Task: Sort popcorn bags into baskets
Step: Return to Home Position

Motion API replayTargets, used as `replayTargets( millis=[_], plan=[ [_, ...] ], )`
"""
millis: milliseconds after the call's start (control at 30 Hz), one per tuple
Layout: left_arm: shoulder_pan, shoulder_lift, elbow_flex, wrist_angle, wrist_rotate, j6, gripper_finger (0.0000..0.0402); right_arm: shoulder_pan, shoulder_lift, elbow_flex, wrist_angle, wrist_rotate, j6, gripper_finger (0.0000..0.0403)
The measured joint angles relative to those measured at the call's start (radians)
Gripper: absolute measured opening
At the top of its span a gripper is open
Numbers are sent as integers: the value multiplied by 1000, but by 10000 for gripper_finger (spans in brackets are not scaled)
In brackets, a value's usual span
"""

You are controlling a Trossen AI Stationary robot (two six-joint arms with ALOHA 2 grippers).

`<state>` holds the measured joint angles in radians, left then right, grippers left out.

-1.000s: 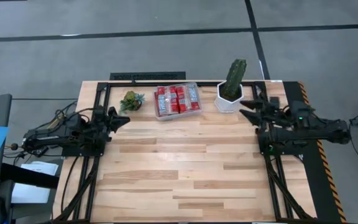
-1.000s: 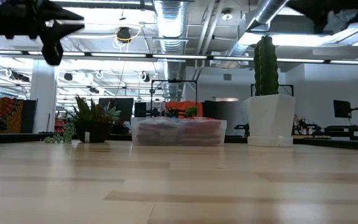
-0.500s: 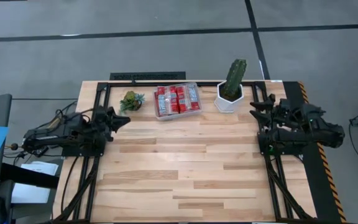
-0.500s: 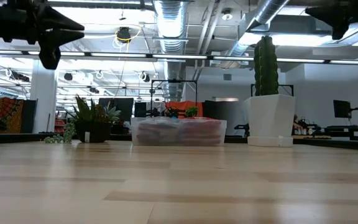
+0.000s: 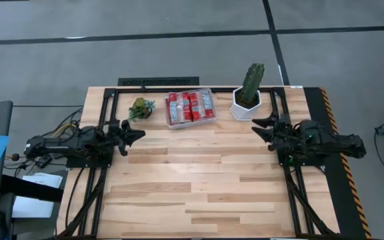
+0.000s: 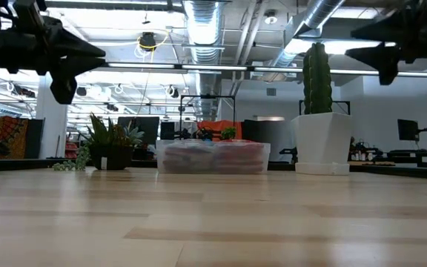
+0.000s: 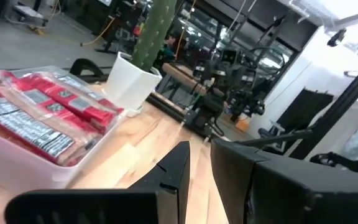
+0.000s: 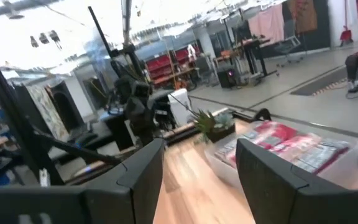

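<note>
Several red popcorn bags (image 5: pixel 191 107) lie side by side in the clear plastic tub (image 5: pixel 191 124) at the far middle of the table. They also show in the left wrist view (image 7: pixel 42 115) and the right wrist view (image 8: pixel 291 142). My left gripper (image 5: pixel 136 133) hovers near the table's left side, pointing right, with its fingers (image 7: pixel 180 163) a narrow gap apart. My right gripper (image 5: pixel 259 126) hovers at the right side, just in front of the cactus pot, pointing left. It is partly open (image 8: pixel 201 149). Both hold nothing.
A white hexagonal pot with a tall cactus (image 5: pixel 247 100) stands right of the tub, close to my right gripper. A small green plant (image 5: pixel 141 108) sits left of the tub. Bare wooden tabletop (image 5: pixel 199 173) stretches between the arms and toward the near edge.
My right gripper first drew back toward the table's right edge, then swung left and came down in front of the cactus pot. My left gripper sank a little and edged toward the table's right. The bags and tub stayed put.
</note>
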<state>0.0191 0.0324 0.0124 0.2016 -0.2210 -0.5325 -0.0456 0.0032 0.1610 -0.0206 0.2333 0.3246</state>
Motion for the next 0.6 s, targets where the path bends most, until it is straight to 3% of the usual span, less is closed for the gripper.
replayTargets(
  millis=[333, 600],
  plan=[
    [-119, 0, 0, -7, -99, 61, 54, 6, 0, -108, 82, -27, 35, 226],
    [-144, 0, 0, -31, -168, 21, 54, 33, 13, -153, 83, -29, 61, 221]
  ],
)
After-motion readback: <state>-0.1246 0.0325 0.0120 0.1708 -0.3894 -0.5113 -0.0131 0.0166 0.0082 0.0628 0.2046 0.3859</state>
